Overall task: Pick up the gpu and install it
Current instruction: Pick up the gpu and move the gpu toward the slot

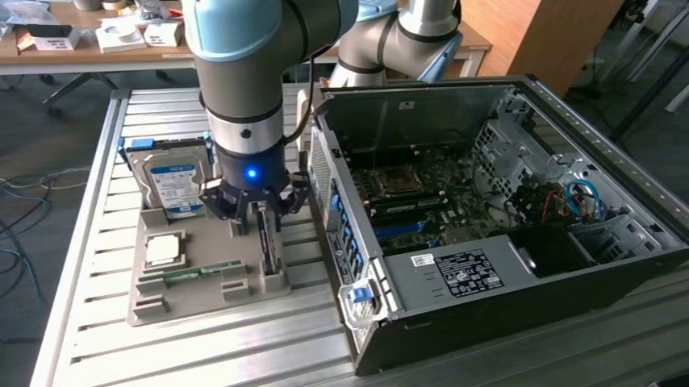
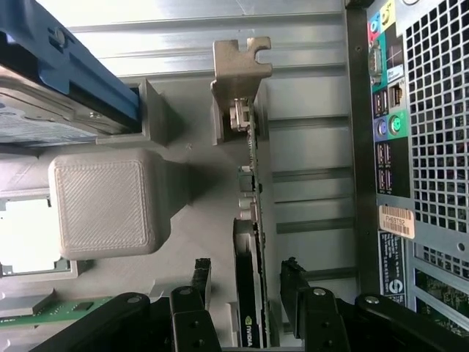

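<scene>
The gpu (image 2: pixel 249 301) stands on edge in the grey holder (image 1: pixel 161 302) on the worktop (image 1: pixel 215 355), beside the open case (image 1: pixel 431 339). The gripper (image 2: pixel 248 275) hangs over it, fingers (image 2: pixel 293 277) wide apart on either side, holding nothing. Neither pickup nor installation is done yet.

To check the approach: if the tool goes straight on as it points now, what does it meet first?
Probably the gpu, standing on edge in the gray holder; the open tool straddles it. Depth is hard to judge.

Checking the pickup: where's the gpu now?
The gpu stands on edge in the gray holder, on the exterior view's left of the computer case, straddled by the open gripper.
</scene>
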{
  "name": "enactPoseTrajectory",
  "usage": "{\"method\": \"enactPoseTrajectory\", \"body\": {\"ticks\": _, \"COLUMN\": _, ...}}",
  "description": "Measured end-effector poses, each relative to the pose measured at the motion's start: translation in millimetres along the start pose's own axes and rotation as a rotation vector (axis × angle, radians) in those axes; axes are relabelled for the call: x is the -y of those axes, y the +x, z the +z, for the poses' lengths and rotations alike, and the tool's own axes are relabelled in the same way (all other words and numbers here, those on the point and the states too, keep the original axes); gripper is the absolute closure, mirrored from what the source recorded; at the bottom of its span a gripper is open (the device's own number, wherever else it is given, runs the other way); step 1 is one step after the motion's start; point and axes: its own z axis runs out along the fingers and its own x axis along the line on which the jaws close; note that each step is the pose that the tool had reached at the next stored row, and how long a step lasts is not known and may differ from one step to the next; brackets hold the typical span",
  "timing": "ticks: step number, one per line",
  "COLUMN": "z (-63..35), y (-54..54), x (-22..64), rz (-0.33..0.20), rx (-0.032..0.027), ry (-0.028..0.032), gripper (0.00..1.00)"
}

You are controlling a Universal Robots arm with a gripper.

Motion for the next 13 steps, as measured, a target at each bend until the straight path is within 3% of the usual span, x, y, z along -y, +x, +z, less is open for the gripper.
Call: {"method": "enactPoseTrajectory", "body": {"ticks": 13, "z": 1.0, "y": -1.8, "x": -0.2, "rz": 0.0, "rx": 0.0, "ry": 0.0, "gripper": 0.49}}
